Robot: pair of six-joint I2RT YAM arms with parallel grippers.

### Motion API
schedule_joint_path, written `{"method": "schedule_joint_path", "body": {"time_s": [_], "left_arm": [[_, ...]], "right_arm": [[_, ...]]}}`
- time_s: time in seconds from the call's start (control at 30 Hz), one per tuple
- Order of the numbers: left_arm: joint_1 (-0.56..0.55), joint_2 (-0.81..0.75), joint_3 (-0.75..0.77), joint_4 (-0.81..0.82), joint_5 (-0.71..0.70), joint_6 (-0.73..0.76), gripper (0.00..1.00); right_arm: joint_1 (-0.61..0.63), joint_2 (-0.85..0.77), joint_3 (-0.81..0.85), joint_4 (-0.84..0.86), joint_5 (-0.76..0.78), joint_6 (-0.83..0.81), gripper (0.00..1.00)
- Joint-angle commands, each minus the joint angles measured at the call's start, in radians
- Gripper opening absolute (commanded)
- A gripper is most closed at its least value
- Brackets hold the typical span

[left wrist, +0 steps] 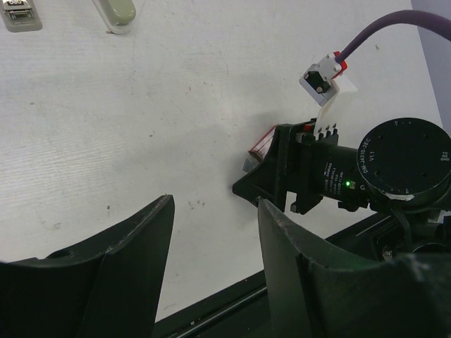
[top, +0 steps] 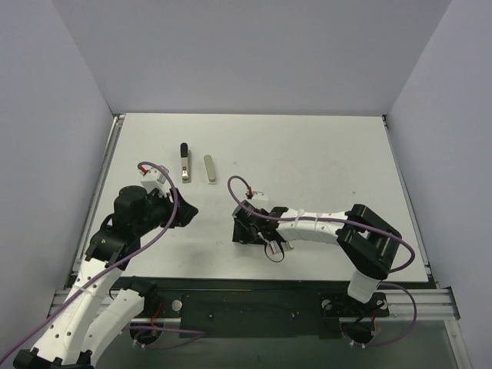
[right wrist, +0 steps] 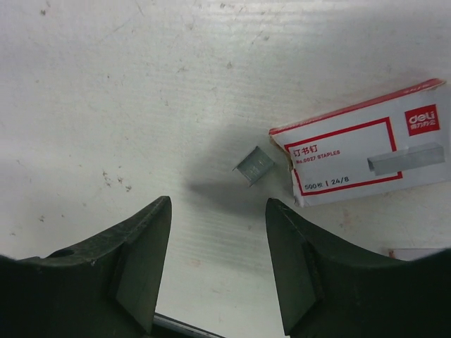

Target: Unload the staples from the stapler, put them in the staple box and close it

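Note:
The stapler, slim silvery-beige with a black far end, lies on the table at the back left; its near end shows at the top-left corner of the left wrist view. A short strip of staples lies loose on the table beside a red-and-white staple box. My right gripper is open and empty, hovering just short of the strip; in the top view it is mid-table. My left gripper is open and empty, near of the stapler; its jaws stand apart over bare table.
A plain olive-grey rounded bar lies right of the stapler, also in the left wrist view. The right arm's wrist sits well apart from my left gripper and lower down. Grey walls enclose the table on three sides.

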Motion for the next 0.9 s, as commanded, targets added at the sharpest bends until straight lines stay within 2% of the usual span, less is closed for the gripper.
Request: {"method": "schedule_joint_path", "body": {"time_s": [0.0, 0.87], "left_arm": [[0.004, -0.012, 0.003, 0.052, 0.014, 0.0, 0.61], [-0.001, -0.013, 0.005, 0.052, 0.012, 0.0, 0.61]], "right_arm": [[-0.032, 0.028, 0.021, -0.056, 0.073, 0.013, 0.52], [-0.023, 0.096, 0.08, -0.068, 0.045, 0.01, 0.49]]}}
